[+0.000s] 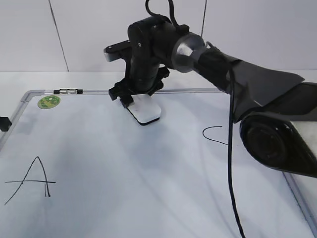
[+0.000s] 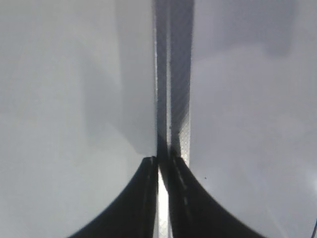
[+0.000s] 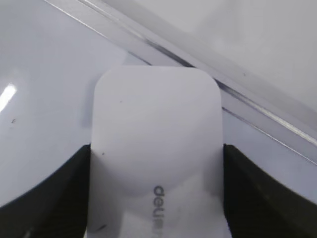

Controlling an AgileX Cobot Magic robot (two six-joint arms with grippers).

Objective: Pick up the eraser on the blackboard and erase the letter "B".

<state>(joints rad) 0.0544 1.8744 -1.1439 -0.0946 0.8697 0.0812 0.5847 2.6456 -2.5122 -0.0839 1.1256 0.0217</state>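
Observation:
The white eraser (image 1: pixel 146 111) lies near the far edge of the blackboard (image 1: pixel 124 163), grey lettering up in the right wrist view (image 3: pixel 156 144). My right gripper (image 1: pixel 133 101) reaches across from the right and is shut on it, one black finger against each long side (image 3: pixel 156 153). I cannot tell if the eraser still touches the board (image 3: pixel 44 74). No letter "B" shows in any view. My left gripper (image 2: pixel 159 161) is shut on the board's grey frame strip, and shows only as a black bit at the left edge of the exterior view (image 1: pixel 4 123).
A black "A" (image 1: pixel 32 181) is at the board's near left and a black "C" (image 1: pixel 215 135) at the right, partly behind my right arm. A round green sticker (image 1: pixel 49 102) sits in the far left corner, and the grey frame (image 1: pixel 198 90) runs just behind the eraser.

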